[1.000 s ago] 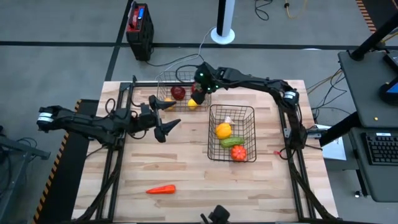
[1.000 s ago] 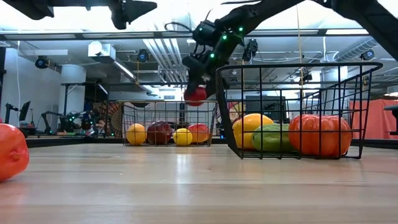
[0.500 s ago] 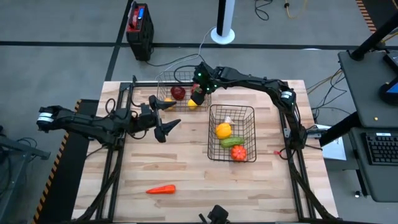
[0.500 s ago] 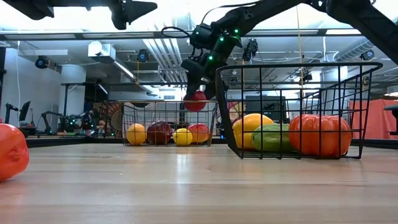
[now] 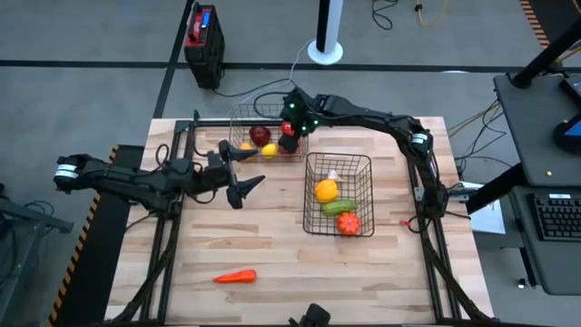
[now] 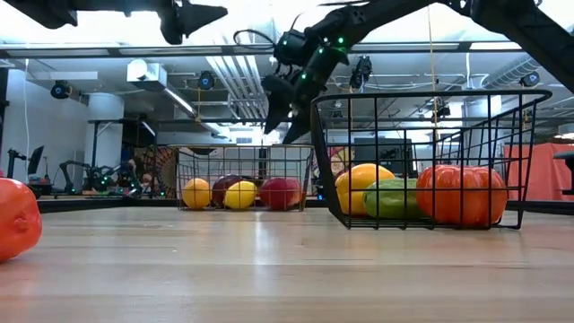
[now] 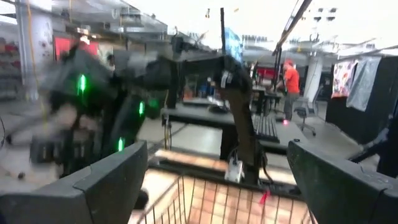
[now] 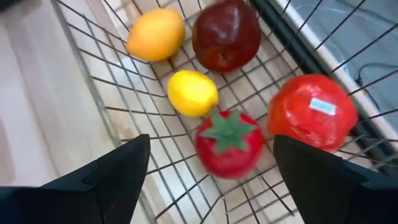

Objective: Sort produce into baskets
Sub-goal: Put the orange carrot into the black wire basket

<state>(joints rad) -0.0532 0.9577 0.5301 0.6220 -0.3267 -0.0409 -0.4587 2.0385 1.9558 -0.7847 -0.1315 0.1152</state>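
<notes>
High view: wooden table (image 5: 272, 245); far wire basket (image 5: 238, 123) at 12 o'clock of the table, holding a dark red apple (image 5: 260, 134), a yellow lemon (image 5: 269, 151), an orange round fruit (image 5: 246, 148) and red pieces partly hidden under the right gripper (image 5: 289, 138), which hangs over the basket's 3 o'clock end with fingers apart and nothing between them. Near wire basket (image 5: 363, 163) toward 3 o'clock of the table centre, holding white garlic (image 5: 333, 175), a yellow pepper (image 5: 326, 191), a green cucumber (image 5: 339, 206) and an orange-red piece (image 5: 349, 223). Carrot (image 5: 235, 277) lies alone on the boards at 7 o'clock. Left gripper (image 5: 243, 182) waits above the table at 9 o'clock, fingers spread, empty. Low view: right gripper (image 6: 285, 112) open in the air above the far basket (image 6: 242, 152); inside sit the orange fruit (image 6: 196, 193), dark red apple (image 6: 224, 190), lemon (image 6: 240, 195) and a red fruit (image 6: 282, 193). Near basket (image 6: 430, 99) at 3 o'clock shows pepper (image 6: 360, 184), cucumber (image 6: 393, 199) and the orange-red piece (image 6: 461, 194). Left wrist view: own fingers (image 7: 106, 183) apart, a basket rim (image 7: 205, 180) between them. Right wrist view: fingers (image 8: 118, 171) apart over the mesh, above a red tomato (image 8: 229, 144), lemon (image 8: 193, 93), orange fruit (image 8: 156, 34), dark apple (image 8: 226, 35) and a red stickered fruit (image 8: 313, 112).
</notes>
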